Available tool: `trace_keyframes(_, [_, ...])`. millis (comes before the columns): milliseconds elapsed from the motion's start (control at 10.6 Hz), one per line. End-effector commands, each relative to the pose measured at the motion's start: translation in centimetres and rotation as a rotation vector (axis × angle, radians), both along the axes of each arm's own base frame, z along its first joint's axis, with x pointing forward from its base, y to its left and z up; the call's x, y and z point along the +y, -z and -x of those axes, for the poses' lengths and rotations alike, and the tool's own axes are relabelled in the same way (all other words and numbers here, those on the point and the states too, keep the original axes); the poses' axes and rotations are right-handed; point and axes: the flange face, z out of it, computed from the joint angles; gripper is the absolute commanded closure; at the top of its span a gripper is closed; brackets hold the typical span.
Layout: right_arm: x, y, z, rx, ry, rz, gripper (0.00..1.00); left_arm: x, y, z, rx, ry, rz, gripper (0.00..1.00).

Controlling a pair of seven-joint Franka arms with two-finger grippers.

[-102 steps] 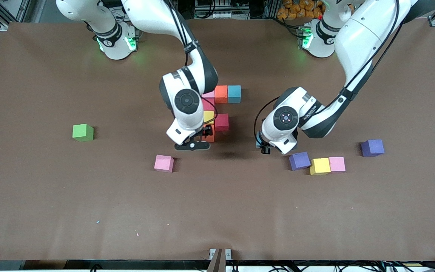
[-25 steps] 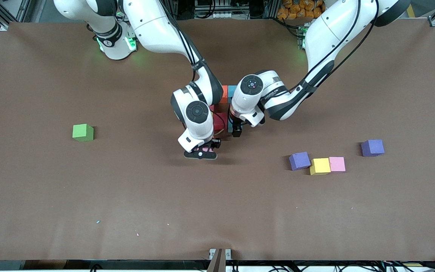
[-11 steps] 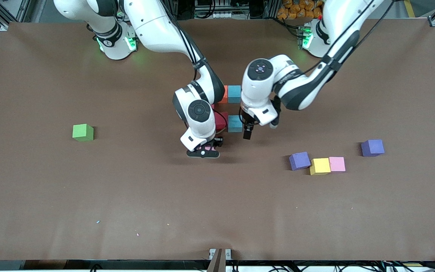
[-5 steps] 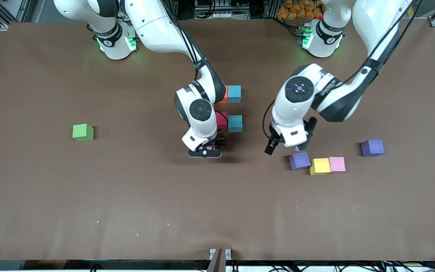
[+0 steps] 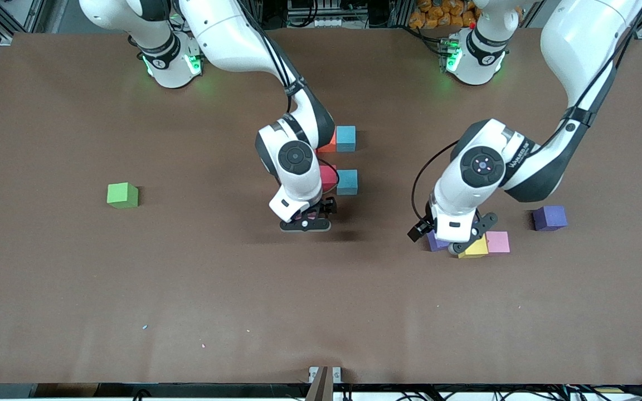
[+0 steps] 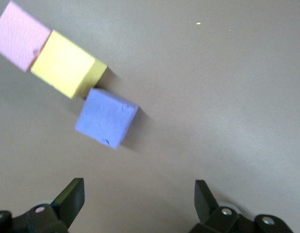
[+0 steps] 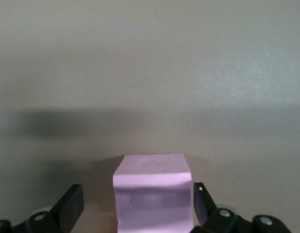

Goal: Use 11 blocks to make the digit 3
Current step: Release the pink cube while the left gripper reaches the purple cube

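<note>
1. Green cube (image 5: pixel 122 195): alone on the table (image 5: pixel 76 289), toward the right arm's end, well apart from everything else.
2. Right tool (image 5: pixel 305 221): low over the table at the near end of the digit 3 (image 5: pixel 336 161). In the right wrist view its fingers (image 7: pixel 67 206) are spread, one on each side of a pink block (image 7: pixel 153 191); a narrow gap shows at each side, so they are not pressed against it.
3. Digit 3, unfinished and partly hidden by the right arm: an orange block (image 5: pixel 327 146) touches a blue block (image 5: pixel 346 138) in the farthest row; nearer the camera, a red block (image 5: pixel 329 177) touches a second blue block (image 5: pixel 347 181).
4. Left tool (image 5: pixel 449 240): over the loose row of blocks toward the left arm's end. In the left wrist view its fingers (image 6: pixel 70 200) are spread wide and hold nothing; a purple block (image 6: pixel 106 117) lies below, between them.
5. Loose row: the purple block, a yellow block (image 6: pixel 65 63) and a pink one (image 6: pixel 20 35), each touching the next.
6. Second purple block (image 5: pixel 549 218): alone, near the row, farther toward the left arm's end.
</note>
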Motion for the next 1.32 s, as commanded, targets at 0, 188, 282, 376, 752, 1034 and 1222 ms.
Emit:
trace_keyframes(0, [-1.7, -4.5, -0.4, 0.034, -0.012, 0.008, 0.00, 0.6, 0.6, -0.5, 0.022, 0.153, -0.011, 0.00])
trace_keyframes(188, [-3.9, -7.2, -0.6, 0.093, -0.008, 0.037, 0.00, 2.7, 2.2, -1.4, 0.042, 0.236, -0.029, 0.00])
trace_keyframes(282, [-5.3, -8.7, -0.7, 0.110, -0.027, 0.040, 0.00, 3.4, 3.0, -1.8, 0.056, 0.326, -0.025, 0.00])
trace_keyframes(376, [-6.8, -10.1, -0.9, 0.114, -0.046, 0.031, 0.00, 3.8, 3.4, -2.0, 0.061, 0.394, -0.023, 0.00])
trace_keyframes(752, [-12.0, -14.2, 0.2, 0.082, -0.096, 0.092, 0.00, 5.2, 6.2, -2.5, 0.094, 0.446, -0.019, 0.00])
trace_keyframes(1034, [-16.1, -18.0, 2.2, 0.064, -0.123, 0.108, 0.00, 6.1, 7.1, -2.9, 0.090, 0.415, -0.009, 0.00])
trace_keyframes(1222, [-19.7, -20.3, 2.6, 0.097, -0.140, 0.125, 0.00, 6.4, 7.8, -3.0, 0.096, 0.396, 0.003, 0.00])
